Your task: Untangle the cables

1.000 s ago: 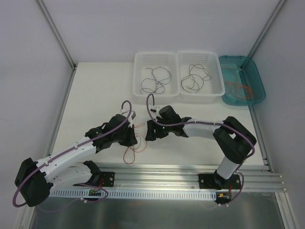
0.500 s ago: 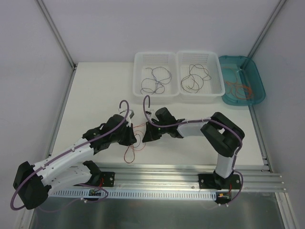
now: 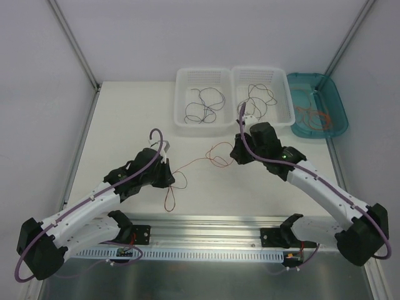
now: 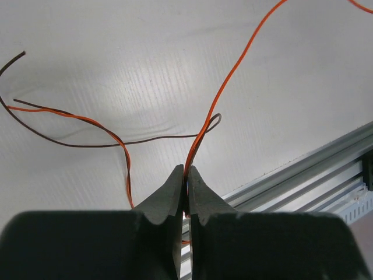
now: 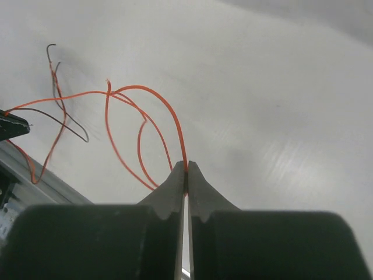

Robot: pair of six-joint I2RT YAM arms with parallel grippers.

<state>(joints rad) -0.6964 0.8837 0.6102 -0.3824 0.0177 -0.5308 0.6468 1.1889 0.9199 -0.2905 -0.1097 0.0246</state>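
The cables are thin orange and dark wires on the white table. In the top view an orange cable stretches between both grippers, with small loops near the right one. My left gripper is shut on the orange cable at its fingertips; a dark cable curls on the table just beyond. My right gripper is shut on the other stretch of orange cable, pinched at the very tips. Another dark cable lies farther left, toward the left gripper.
Two white baskets at the back hold loose dark wires. A teal tray at the back right holds orange wires. An aluminium rail runs along the near table edge.
My right gripper has shut on the orange cable and swung right and back, away from the left gripper, drawing the cable out between them. The left gripper shifted slightly left, still shut.
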